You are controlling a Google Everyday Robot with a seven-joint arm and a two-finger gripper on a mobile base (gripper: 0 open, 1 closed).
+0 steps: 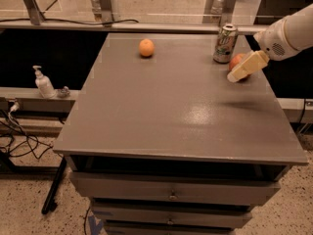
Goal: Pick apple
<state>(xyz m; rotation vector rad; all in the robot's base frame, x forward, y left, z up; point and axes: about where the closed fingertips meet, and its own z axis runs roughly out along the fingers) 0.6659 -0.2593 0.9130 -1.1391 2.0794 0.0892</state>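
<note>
No text can be read, not even on the can [225, 43] far right, beside the end effector [234, 75].

We see a white, smooth-shelled arm [298, 28] at the right edge of the view, rounded at its end and marked there with a small circular dotted grille [278, 48]. The claw [240, 71] beyond it is a pale cream, blocky wedge over the far right of the bench [171, 106].
</note>
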